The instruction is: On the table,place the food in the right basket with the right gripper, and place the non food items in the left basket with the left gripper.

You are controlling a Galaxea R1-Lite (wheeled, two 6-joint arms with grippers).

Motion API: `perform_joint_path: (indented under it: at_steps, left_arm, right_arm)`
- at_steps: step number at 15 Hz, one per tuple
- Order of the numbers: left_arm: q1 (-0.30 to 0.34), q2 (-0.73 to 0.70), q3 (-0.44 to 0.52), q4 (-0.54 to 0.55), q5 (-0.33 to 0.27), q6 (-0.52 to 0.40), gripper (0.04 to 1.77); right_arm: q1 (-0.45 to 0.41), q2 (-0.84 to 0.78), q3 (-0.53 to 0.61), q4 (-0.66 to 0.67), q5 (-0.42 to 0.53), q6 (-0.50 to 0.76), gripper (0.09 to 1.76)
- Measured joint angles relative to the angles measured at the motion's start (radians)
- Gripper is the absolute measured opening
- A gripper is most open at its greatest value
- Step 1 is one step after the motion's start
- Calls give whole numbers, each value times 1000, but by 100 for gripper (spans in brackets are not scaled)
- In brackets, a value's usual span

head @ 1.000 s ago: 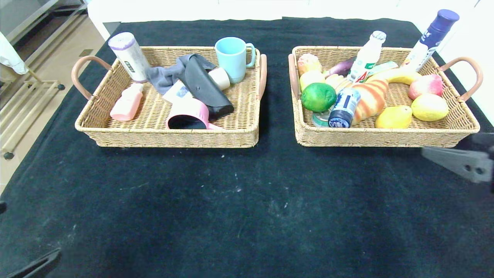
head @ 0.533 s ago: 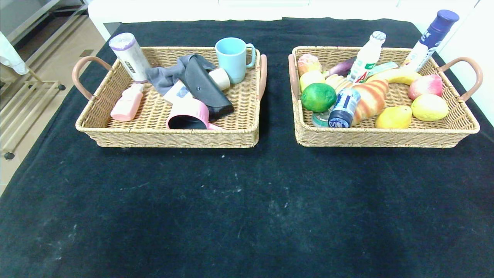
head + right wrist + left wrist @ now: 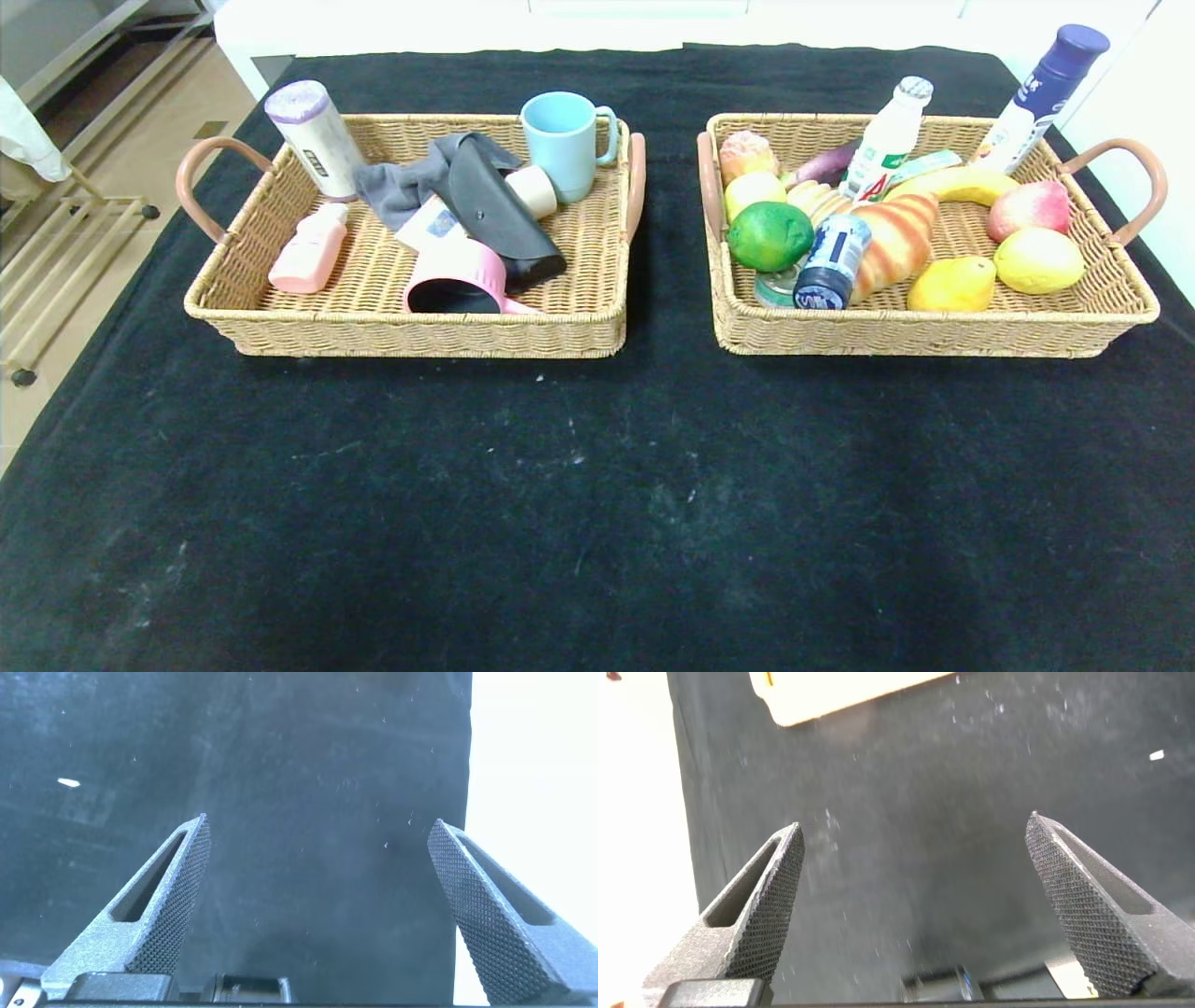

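The left basket (image 3: 280,322) holds non-food items: a blue mug (image 3: 563,142), a pink cup (image 3: 457,277) on its side, a black case (image 3: 499,213), a grey cloth (image 3: 397,187), a pink bottle (image 3: 308,248) and a white canister (image 3: 314,136). The right basket (image 3: 934,329) holds food: a green lime (image 3: 769,234), a croissant (image 3: 896,238), a banana (image 3: 962,184), a pear (image 3: 952,284), apples (image 3: 1036,259) and bottles (image 3: 887,138). Neither arm shows in the head view. My left gripper (image 3: 915,835) is open over bare black cloth. My right gripper (image 3: 318,831) is open over black cloth near the table's edge.
A black cloth (image 3: 597,504) covers the table in front of the baskets. A corner of the left basket (image 3: 840,695) shows in the left wrist view. A metal rack (image 3: 56,252) stands on the floor to the left of the table.
The right gripper, seen a second ago at the right edge of the head view, has pulled out of sight. A dark arm part at the lower left has gone too. The baskets' contents are unmoved.
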State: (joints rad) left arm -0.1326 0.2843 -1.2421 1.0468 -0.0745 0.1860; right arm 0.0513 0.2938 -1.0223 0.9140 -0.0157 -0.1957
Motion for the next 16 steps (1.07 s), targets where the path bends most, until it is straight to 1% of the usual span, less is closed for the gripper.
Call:
perform_joint_path:
  at_steps: [1,3,4,5,6,7,9,10,12,13,14,15,16]
  left_arm:
    - [6,-1,-18,30,-3,-2,172]
    - [33,-4,-36,22,-17,5,172]
    - [63,-8,-39,9,-57,8,172]
    - [99,-16,-39,-6,-116,9,172]
    - [130,-26,-39,-4,-153,11,172]
    - [151,-37,-41,18,-163,14,172]
    - [159,-62,-26,23,-163,16,172]
    - [153,-85,4,12,-162,18,172]
    - [140,-143,112,-42,-155,19,172]
    - [136,-181,187,-90,-148,19,172]
    - [134,-207,251,-140,-139,17,172]
    - [133,-232,316,-190,-116,6,172]
    - [131,-249,374,-223,-102,-14,172]
  right_arm:
    - [-16,-31,31,2,14,4,170]
    - [-48,-81,85,2,40,6,170]
    - [-56,-100,105,1,44,5,170]
    - [-61,-116,119,1,46,5,170]
    - [-63,-129,129,1,47,5,170]
    - [-65,-141,138,1,47,6,170]
    - [-64,-172,156,-3,47,4,170]
    - [-64,-190,170,-11,47,4,170]
    - [-57,-233,230,-79,67,10,170]
    - [-57,-252,278,-145,75,27,170]
    - [-57,-266,338,-252,79,67,170]
    - [-56,-276,407,-354,79,103,170]
    - [-56,-283,487,-460,70,126,170]
